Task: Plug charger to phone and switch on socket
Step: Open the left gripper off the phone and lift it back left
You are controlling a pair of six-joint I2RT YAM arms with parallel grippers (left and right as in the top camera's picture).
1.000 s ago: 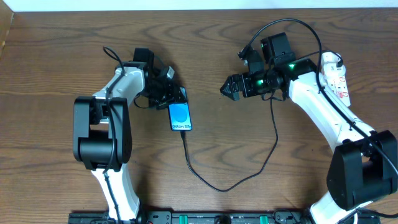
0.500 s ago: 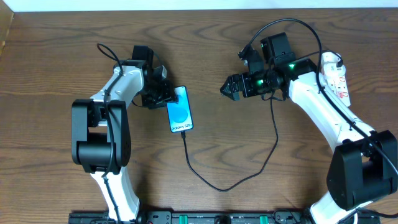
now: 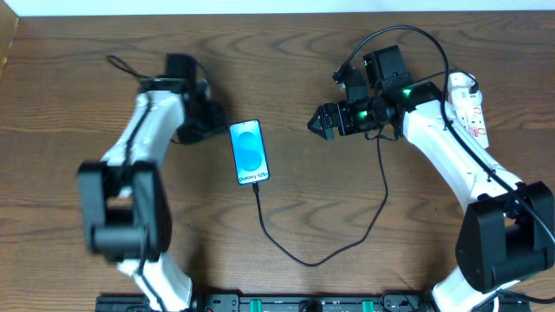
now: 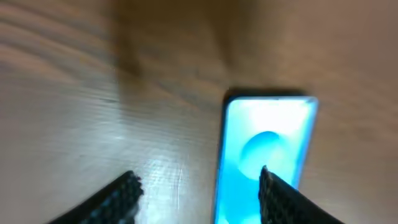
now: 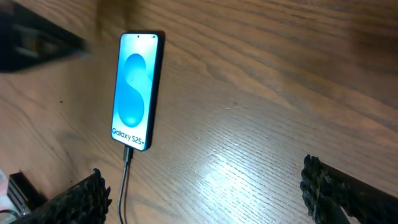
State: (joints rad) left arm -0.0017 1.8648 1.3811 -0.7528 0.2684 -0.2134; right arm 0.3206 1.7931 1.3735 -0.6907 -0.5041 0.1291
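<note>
Drawing back, left gripper [image 4: 198, 186] now sits clear of the phone [image 3: 248, 152].

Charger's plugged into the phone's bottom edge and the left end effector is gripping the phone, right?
Not quite. The left end effector is open and off the phone, as the overhead and left wrist views show. The charger is plugged into the phone's bottom edge.

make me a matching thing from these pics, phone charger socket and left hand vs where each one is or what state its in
1 phone
2 charger
3 socket
4 left hand

a open, just left of the phone
b white, far right in the overhead view
c black, looping toward the near edge
d screen lit cyan

Pairs: 1-d, 2-c, 3-b, 4-a
</note>
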